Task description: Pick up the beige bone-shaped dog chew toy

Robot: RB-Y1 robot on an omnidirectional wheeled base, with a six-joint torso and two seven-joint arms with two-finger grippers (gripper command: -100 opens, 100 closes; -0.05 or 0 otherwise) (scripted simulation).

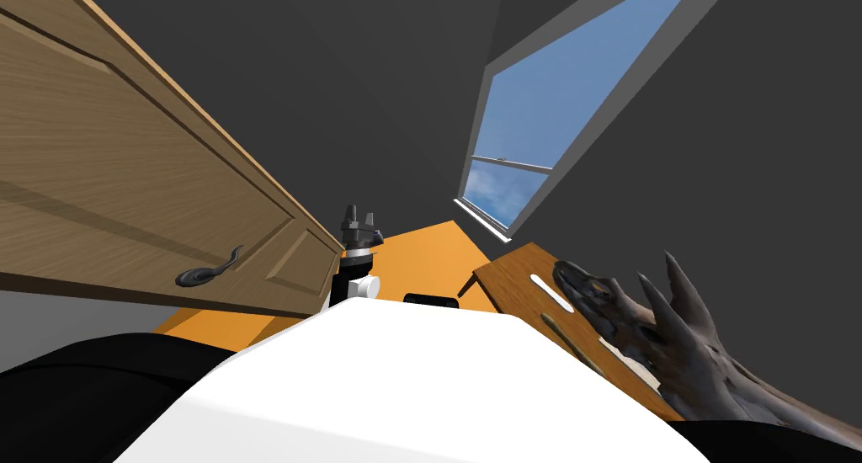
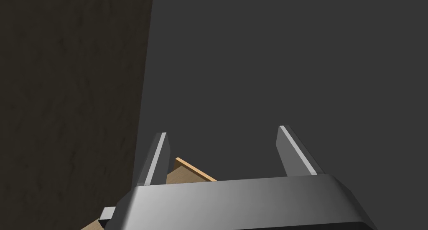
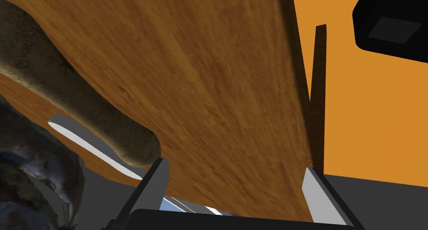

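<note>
Now | chew toy [image 3: 83, 110]: olive-brown, fuzzy, round-ended, on wooden table [image 3: 217, 72] | right claw [image 3: 237, 164] spread | left claw [image 2: 221, 131] spread

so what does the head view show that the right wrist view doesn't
Head view adds the door, its handle, most of the window and the left gripper. Right wrist view adds the right gripper, open, facing the table, the toy's rounded end by one finger. Both: the table, white strip, dark spiky figure and orange floor; the thin tan bar in the head view is probably the toy.
</note>
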